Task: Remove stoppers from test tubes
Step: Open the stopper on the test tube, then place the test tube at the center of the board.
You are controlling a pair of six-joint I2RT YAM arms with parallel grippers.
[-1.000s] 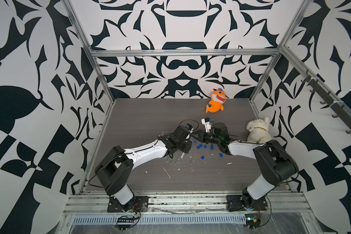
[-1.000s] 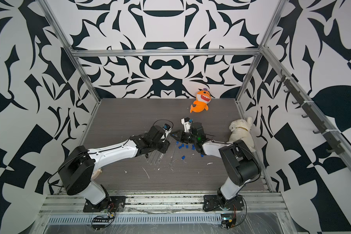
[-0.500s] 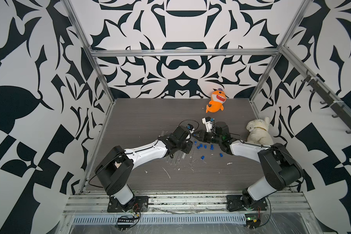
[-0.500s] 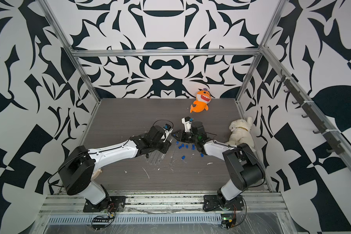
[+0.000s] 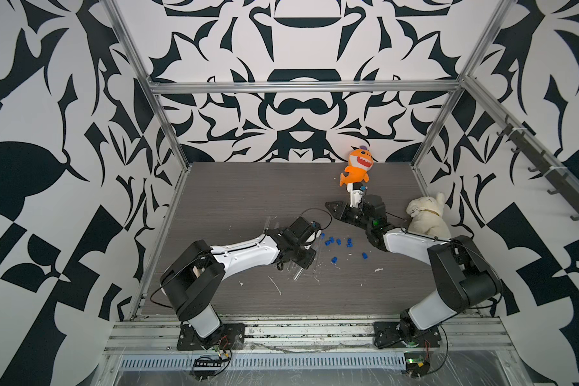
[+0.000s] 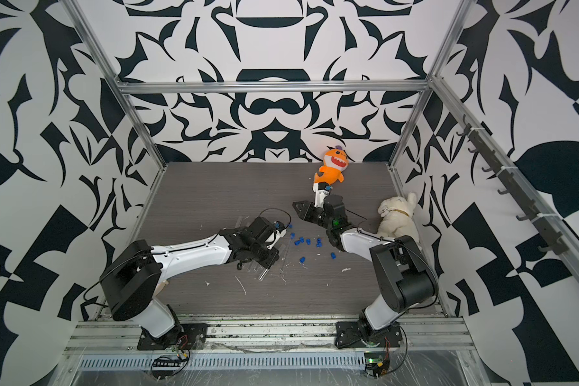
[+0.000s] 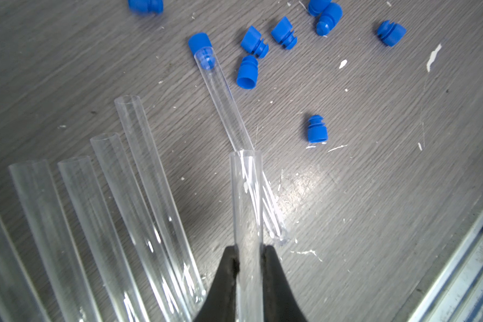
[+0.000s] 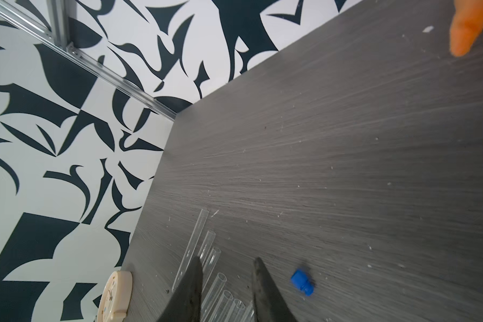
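Nearly there, folks: the left end effector (image 7: 248, 251) is pinching a bare test tube (image 7: 246, 195) by its body, mouth open, no plug in it, and close by a fan of unplugged test tubes (image 7: 140, 172) lies on the desk (image 5: 248, 194). Loose stoppers (image 5: 331, 240) are sprinkled in blue just right of centre in both top views, between the two arms, eight or so by my count. Over at the right end effector (image 8: 227, 260), the fingers are spread with nothing between them, and one stopper (image 8: 301, 281) lies on the desk just beside it. What's left? I make it one: a last tube (image 7: 223, 106), running behind the held one in the left wrist view, has its blue plug (image 7: 199, 41) seated in the mouth. So I'd call it all but one done, plus setting down the tube in hand
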